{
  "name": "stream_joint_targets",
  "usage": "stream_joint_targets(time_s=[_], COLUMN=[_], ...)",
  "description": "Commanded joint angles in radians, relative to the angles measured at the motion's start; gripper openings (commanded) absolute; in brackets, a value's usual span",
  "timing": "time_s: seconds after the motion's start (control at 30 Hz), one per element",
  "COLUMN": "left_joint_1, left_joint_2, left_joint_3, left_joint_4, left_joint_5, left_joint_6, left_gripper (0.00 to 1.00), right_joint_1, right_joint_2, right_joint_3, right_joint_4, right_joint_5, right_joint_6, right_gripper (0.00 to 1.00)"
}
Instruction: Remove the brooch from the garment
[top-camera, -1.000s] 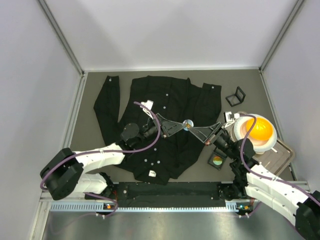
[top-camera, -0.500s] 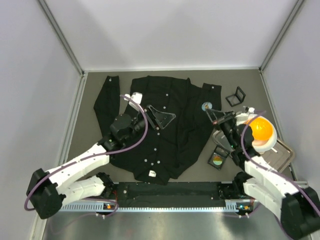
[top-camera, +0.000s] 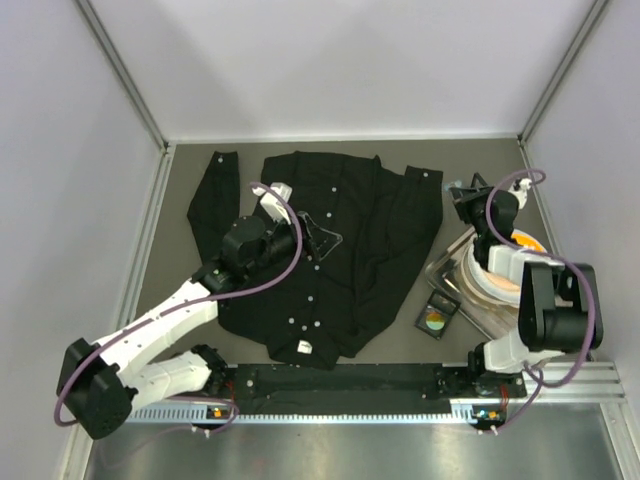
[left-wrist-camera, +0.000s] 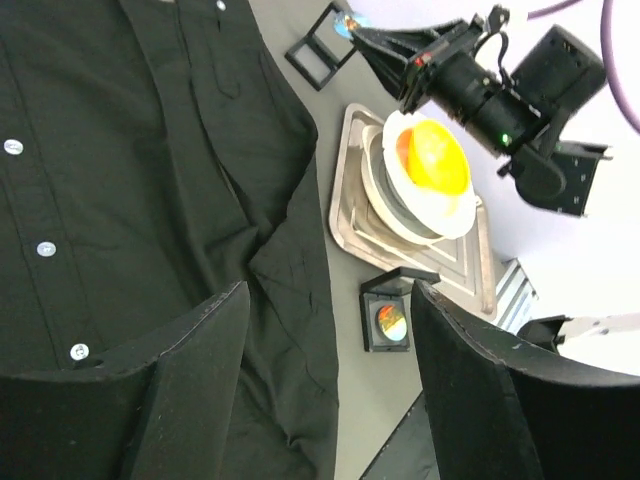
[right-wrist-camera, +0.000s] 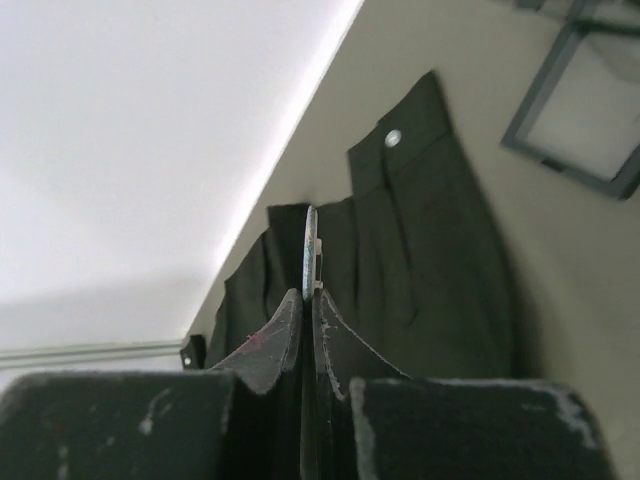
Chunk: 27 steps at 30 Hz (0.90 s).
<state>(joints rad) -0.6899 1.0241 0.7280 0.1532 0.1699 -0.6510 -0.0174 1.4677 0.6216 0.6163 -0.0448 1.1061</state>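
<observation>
The garment (top-camera: 340, 260) is a black button-up shirt spread flat on the grey table. It also fills the left of the left wrist view as dark cloth (left-wrist-camera: 130, 150). The brooch (right-wrist-camera: 310, 250) is a thin round disc seen edge-on, pinched at the tips of my right gripper (right-wrist-camera: 308, 295), which is shut on it. It hangs clear of the shirt near the table's back right, and the same brooch (left-wrist-camera: 350, 20) shows at my right gripper's tip in the left wrist view. My left gripper (left-wrist-camera: 325, 300) stands open and empty above the shirt's middle (top-camera: 322, 235).
A metal tray (top-camera: 450, 290) at the right carries a white bowl (left-wrist-camera: 440, 215) with an orange bowl in it. A small black box with a colourful disc (top-camera: 434, 318) lies in front of the tray. An open empty black box (right-wrist-camera: 585, 130) sits beside the shirt sleeve.
My left gripper opened and drew back to the left over the shirt. My right gripper carried the brooch off the shirt's middle, up and to the back right.
</observation>
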Motion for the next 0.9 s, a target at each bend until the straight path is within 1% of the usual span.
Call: stream_joint_targets(time_s=[0.0, 0.1, 0.23, 0.43, 0.7, 0.87], left_joint_1=[-0.023, -0.048, -0.063, -0.068, -0.068, -0.068], left_joint_2=[0.022, 0.042, 0.065, 0.096, 0.128, 0.142], left_joint_3=[0.060, 0.073, 0.079, 0.082, 0.086, 0.082], left_joint_4=[-0.003, -0.013, -0.011, 0.002, 0.011, 0.009], left_joint_5=[0.025, 0.025, 0.019, 0.034, 0.042, 0.045], left_joint_6=[0.065, 0.077, 0.085, 0.080, 0.074, 0.071], left_gripper=[0.71, 0.71, 0.71, 0.71, 0.71, 0.71], right_joint_1=[-0.090, -0.128, -0.145, -0.168, -0.170, -0.171], right_joint_2=[0.078, 0.117, 0.140, 0.243, 0.307, 0.338], right_joint_3=[0.069, 0.069, 0.064, 0.075, 0.116, 0.141], right_joint_4=[0.066, 0.111, 0.114, 0.207, 0.218, 0.189], right_joint_5=[-0.115, -0.170, -0.153, -0.171, -0.152, -0.130], right_joint_6=[-0.072, -0.063, -0.074, -0.035, -0.029, -0.026], right_gripper=[0.00, 0.00, 0.00, 0.00, 0.00, 0.00])
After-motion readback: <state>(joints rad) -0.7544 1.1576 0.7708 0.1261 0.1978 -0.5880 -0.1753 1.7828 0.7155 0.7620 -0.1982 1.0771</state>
